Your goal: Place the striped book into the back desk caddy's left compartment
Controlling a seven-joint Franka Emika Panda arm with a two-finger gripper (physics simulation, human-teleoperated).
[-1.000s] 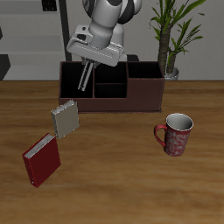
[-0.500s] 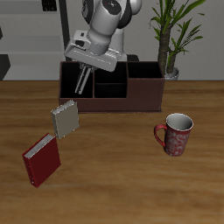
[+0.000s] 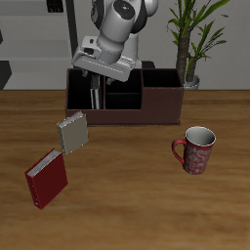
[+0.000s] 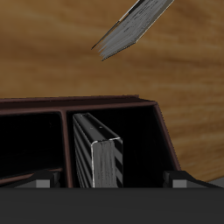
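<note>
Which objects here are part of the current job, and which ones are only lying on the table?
Part of the job:
- striped book, standing in the left compartment
- back desk caddy
- gripper, over that compartment

Only lying about:
- beige-grey book
- red book
- patterned mug
- potted plant

A red book (image 3: 46, 178) stands upright on the wooden tabletop (image 3: 127, 195), close to its front edge and one side edge, slightly askew. A smaller beige-grey book (image 3: 72, 134) (image 4: 133, 24) stands just behind it, apart from it. A red patterned mug (image 3: 196, 149) stands upright toward the opposite side edge. A potted plant (image 3: 191, 39) stands at the back edge.
</note>
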